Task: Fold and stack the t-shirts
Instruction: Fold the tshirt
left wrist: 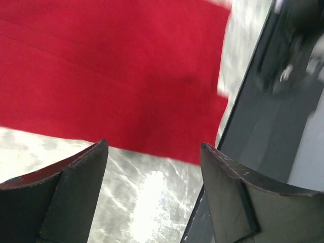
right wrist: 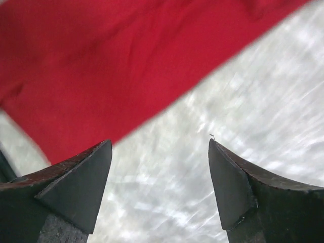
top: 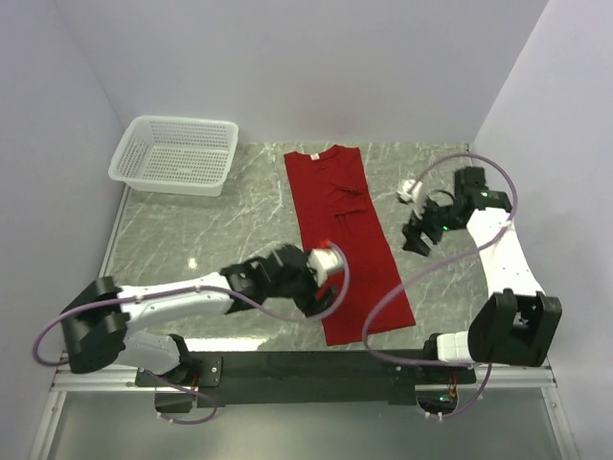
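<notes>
The grey marbled tabletop (top: 192,240) fills the middle of the top view, its near edge hidden behind a black rail (top: 306,364). 1 deep-red t-shirt (top: 345,220) lies flat on it as a long narrow strip, running from the upper centre of the frame, collar end, down to the lower centre just above the rail. The folds are hard to read from above; a few creases show near the middle. A white mesh basket (top: 174,153) sits in the upper left, well apart from the shirt.

The left tool (top: 321,297) is at the strip's lower left edge, and the arm's wrist covers part of that edge. In the blurred left wrist view this tool (left wrist: 154,147) stands wide with nothing between its 2 fingers, red cloth above and the rail at the right. The right tool (top: 420,235) is to the right of the shirt, clear of it; in its own smeared view (right wrist: 159,144) it stands wide and holds nothing. The small white piece at the right arm's wrist is part of the arm.
</notes>
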Tool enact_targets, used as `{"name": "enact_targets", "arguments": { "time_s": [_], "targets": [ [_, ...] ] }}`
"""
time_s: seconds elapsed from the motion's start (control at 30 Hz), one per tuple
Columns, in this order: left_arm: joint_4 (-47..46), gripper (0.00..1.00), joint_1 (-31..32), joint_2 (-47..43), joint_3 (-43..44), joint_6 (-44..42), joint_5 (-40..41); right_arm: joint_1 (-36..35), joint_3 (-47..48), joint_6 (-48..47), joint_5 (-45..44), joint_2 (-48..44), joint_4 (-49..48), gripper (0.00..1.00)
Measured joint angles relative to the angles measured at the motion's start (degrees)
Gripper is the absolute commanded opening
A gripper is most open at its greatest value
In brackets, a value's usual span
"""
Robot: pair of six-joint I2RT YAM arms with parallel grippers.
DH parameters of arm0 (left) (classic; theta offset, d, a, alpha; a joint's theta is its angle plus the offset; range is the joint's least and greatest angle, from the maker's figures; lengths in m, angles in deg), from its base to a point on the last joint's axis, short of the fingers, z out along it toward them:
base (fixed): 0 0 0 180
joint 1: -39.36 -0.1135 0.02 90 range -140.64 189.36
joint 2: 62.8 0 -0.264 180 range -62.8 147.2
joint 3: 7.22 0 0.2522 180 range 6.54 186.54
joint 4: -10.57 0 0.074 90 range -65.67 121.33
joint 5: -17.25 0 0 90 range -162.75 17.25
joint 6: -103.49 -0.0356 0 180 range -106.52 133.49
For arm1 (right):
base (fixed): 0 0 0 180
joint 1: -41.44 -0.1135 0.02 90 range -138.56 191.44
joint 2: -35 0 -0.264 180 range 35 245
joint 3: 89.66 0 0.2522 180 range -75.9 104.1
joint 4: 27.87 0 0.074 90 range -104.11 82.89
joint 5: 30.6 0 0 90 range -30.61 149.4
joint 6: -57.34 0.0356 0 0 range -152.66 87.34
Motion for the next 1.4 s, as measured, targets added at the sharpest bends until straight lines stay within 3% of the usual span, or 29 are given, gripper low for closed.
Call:
{"name": "enact_targets", "arguments": {
  "time_s": [0.1,0.2,0.47,0.97,1.1,1.37,1.4],
  "targets": [
    [-0.83,0.76,5.33,3.82,-1.66,-2.95,2.47,8.26,-3.21,-9.86,2.01,1.07,6.64,0.81],
    [-2.36,0.74,9.62,7.41,-2.80,-5.62,4.90,12.26,-4.42,-17.38,3.96,0.55,12.52,0.79],
    [-3.63,0.71,15.02,15.54,-2.25,-8.83,9.38,12.74,-8.20,-24.74,6.71,0.52,17.92,0.77],
    [-2.73,0.70,19.93,17.59,-0.09,-9.49,13.94,12.81,-14.23,-30.71,3.69,0.52,18.56,0.76],
    [-2.05,0.49,19.93,20.96,3.10,-9.09,16.31,12.81,-16.68,-32.17,2.12,-0.28,18.47,0.76],
    [-2.38,0.20,19.80,23.21,5.05,-6.54,17.11,10.84,-24.26,-39.08,-1.99,-6.47,17.64,0.77],
    [-2.40,0.11,19.76,23.26,5.05,-6.23,17.29,10.03,-25.18,-39.69,-2.45,-7.13,17.55,0.77]
  ]
}}
